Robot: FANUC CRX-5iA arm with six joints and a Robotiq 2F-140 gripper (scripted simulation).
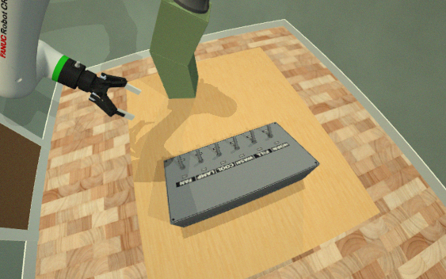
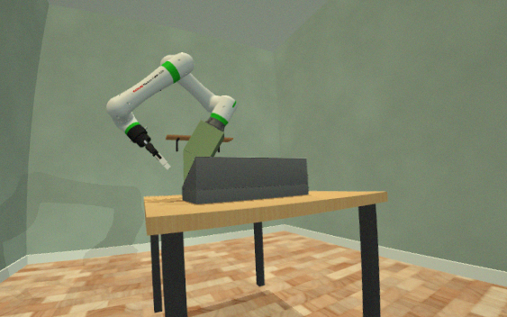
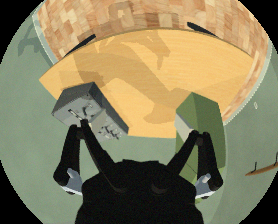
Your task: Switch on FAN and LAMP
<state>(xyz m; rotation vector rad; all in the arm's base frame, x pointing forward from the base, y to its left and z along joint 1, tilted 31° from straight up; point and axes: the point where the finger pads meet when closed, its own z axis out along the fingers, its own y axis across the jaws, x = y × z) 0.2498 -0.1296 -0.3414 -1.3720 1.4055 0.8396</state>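
Claw (image 1: 133, 103) released, empty, well apart from console (image 1: 237, 186), off FAN-switch (image 1: 181, 162) end.

Grey six-switch console (image 1: 229, 194) flat on table (image 1: 332, 198)

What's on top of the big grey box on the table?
The grey metal console carries six upright toggle levers, FAN at one end, each labelled. Its rubber feet underneath are hidden.

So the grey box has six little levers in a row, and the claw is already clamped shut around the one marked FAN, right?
Not quite. The console does have six levers in a row, but the claw is wide open, holds nothing, and hangs in the air well away from the FAN lever. The top view shows the gap between them.
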